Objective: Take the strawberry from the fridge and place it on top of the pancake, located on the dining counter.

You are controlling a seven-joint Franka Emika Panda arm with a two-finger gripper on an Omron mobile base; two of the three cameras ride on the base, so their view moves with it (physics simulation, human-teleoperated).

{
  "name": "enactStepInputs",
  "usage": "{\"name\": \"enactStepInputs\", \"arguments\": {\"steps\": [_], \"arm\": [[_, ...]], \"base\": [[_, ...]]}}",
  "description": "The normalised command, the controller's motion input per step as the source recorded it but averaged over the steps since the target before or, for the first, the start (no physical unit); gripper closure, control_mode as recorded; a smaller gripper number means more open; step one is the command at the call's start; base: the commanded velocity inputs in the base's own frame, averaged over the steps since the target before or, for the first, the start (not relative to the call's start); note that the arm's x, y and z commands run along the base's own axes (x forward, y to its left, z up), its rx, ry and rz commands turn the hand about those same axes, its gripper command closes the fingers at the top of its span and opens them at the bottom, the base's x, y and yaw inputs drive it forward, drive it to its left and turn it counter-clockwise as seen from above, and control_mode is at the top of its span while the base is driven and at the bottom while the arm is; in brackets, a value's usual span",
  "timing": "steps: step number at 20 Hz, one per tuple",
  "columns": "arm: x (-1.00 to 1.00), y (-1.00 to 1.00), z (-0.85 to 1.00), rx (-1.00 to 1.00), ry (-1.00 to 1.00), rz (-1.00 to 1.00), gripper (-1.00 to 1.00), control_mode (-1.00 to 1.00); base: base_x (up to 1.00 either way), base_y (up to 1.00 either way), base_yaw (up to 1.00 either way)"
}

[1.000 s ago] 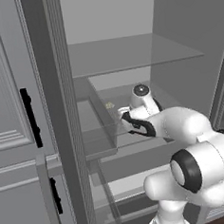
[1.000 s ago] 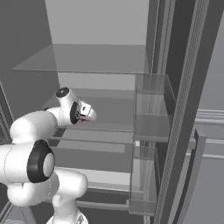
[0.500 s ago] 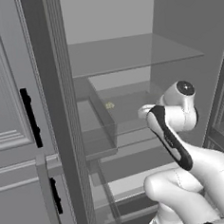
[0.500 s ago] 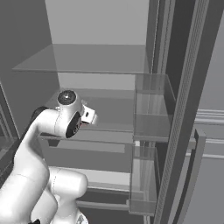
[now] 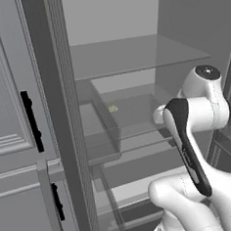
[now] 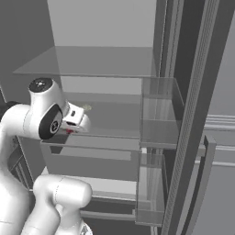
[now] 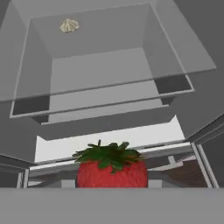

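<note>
While the fingers' tips show on either side, the strawberry sits low between them, seemingly gripped, half-open.

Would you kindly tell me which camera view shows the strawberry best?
The hand view: the strawberry sits large at the bottom centre, red body and green leaves plain. The right base view gives a tiny red speck at the gripper. In the left base view the arm blocks it.
</note>
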Motion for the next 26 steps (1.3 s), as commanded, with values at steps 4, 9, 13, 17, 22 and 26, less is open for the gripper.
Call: {"name": "enactStepInputs", "arguments": {"steps": [4,9,13,17,22,26], "arm": [[-0.85,0.00,0.12,-0.21,0.06,0.08,1.00,-1.00],[-0.32,-0.08,-0.24,0.02,-0.02,0.10,1.00,-1.00],[0.00,0.00,-0.06,0.00,0.03,0.03,1.00,-1.00],[0.00,0.00,0.00,0.00,0.00,0.00,1.00,-1.00],[0.00,0.00,0.00,0.00,0.00,0.00,1.00,1.00],[0.00,0.00,0.00,0.00,0.00,0.00,1.00,1.00]], "base": [[0.00,0.00,0.00],[0.00,0.00,0.00],[0.00,0.00,0.00],[0.00,0.00,0.00],[-0.14,0.00,0.00],[-0.82,-0.03,0.00]]}}
